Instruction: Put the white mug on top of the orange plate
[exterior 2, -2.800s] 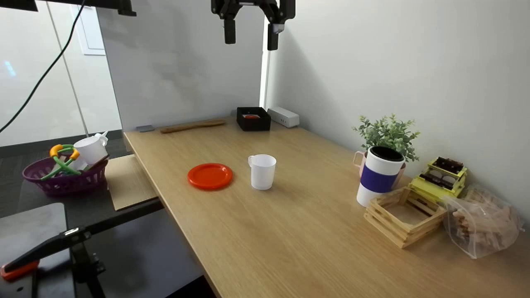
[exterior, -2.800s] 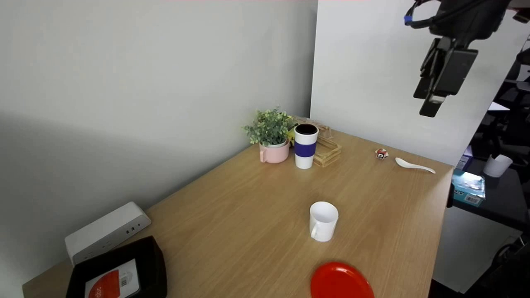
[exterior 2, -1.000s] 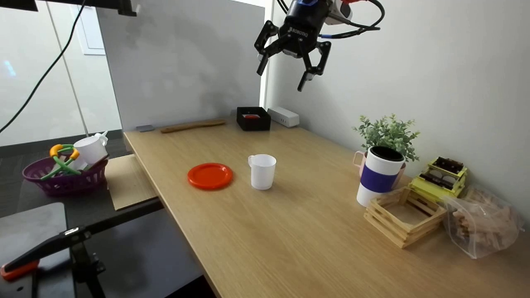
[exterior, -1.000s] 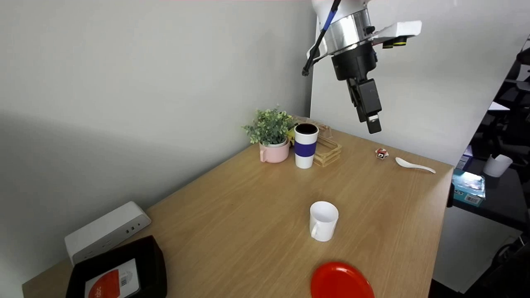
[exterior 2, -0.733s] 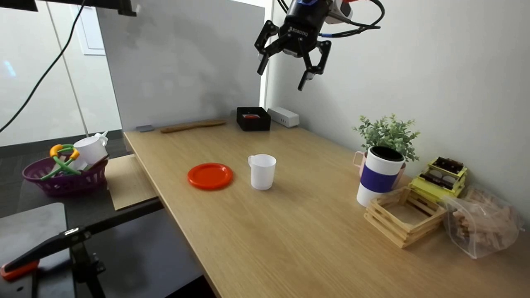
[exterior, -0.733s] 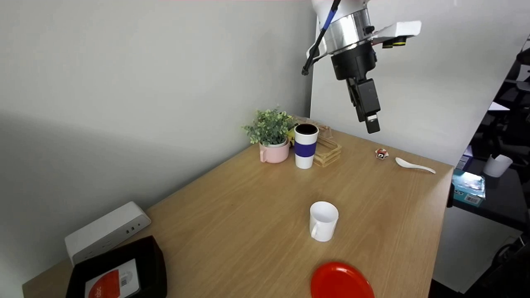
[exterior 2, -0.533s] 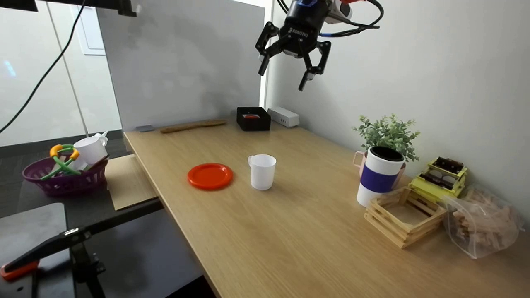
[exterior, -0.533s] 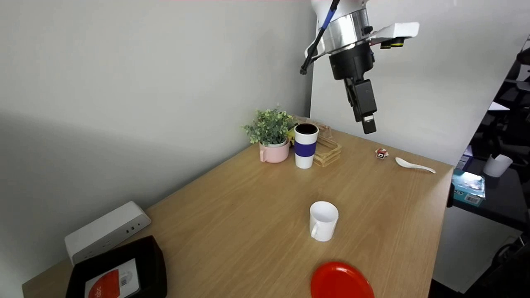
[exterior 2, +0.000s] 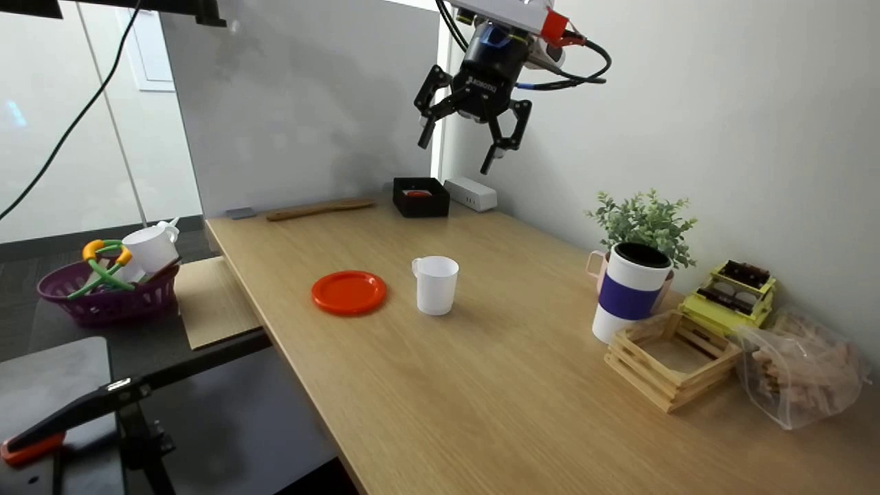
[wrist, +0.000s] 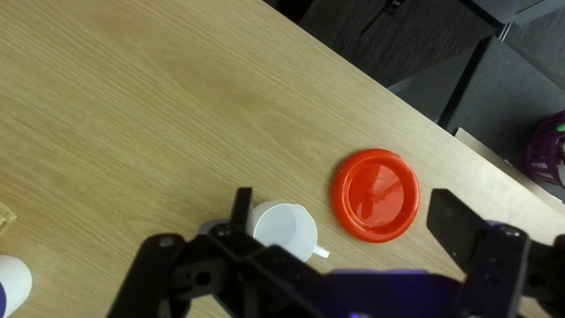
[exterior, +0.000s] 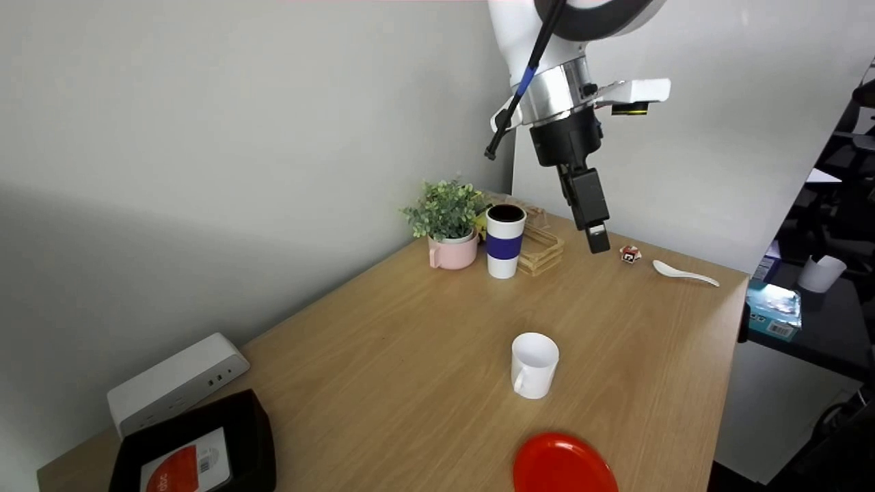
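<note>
In an exterior view, the mug (exterior: 534, 367) is standing upright on the wooden surface (exterior: 410, 355), mouth facing up, which is probably suiting a grasp from above. The red-orange plate (exterior: 564, 466) is lying flat near it, not touching, and is running off the view's lower edge; that nearness is presumably keeping the carry short. The tall cup (exterior: 504, 242) and the potted plant (exterior: 448, 222) are sitting back toward the wall (exterior: 273, 137), likely out of the way.

In an exterior view, the crate (exterior 2: 639, 369) and the bag (exterior 2: 801, 371) are resting well apart from mug and plate. The jaws are hanging high above the surface at a slant, spread wide and gripping nothing; their gap is looking roomy enough for going around the mug's body.

In the wrist view, mug and plate are both showing between the jaws, one jaw partly hiding the mug. The handle (wrist: 321, 251) is jutting out on the plate's side, not squarely at it, so a grip is probably needing to avoid it. With the mug not yet sitting on the plate, the jaws are likely needing to be straightened and centred before reaching down.
</note>
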You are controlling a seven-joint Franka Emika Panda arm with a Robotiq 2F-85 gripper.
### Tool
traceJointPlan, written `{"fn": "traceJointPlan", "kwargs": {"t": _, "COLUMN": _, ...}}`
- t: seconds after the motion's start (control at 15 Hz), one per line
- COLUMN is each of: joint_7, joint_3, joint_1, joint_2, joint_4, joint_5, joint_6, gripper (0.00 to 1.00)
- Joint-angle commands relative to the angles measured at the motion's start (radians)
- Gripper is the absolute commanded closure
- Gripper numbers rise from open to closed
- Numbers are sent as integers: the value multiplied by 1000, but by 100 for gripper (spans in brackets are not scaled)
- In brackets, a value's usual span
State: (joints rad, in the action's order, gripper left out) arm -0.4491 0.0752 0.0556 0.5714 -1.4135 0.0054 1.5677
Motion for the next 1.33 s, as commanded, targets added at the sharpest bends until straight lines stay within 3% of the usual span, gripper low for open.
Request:
{"fn": "traceJointPlan", "kwargs": {"t": 0.0, "joint_7": 19, "joint_3": 19, "joint_1": 1, "joint_2": 41, "joint_4": 24, "joint_5": -17, "joint_6": 12, "gripper": 0}}
{"fn": "traceJointPlan", "kwargs": {"t": 0.6, "joint_7": 98, "joint_3": 19, "joint_1": 35, "joint_2": 136, "joint_4": 74, "joint_5": -50, "joint_6": 31, "gripper": 0}}
{"fn": "traceJointPlan", "kwargs": {"t": 1.27, "joint_7": 132, "joint_3": 16, "joint_1": 48, "joint_2": 295, "joint_4": 268, "joint_5": -97, "joint_6": -11, "gripper": 0}}
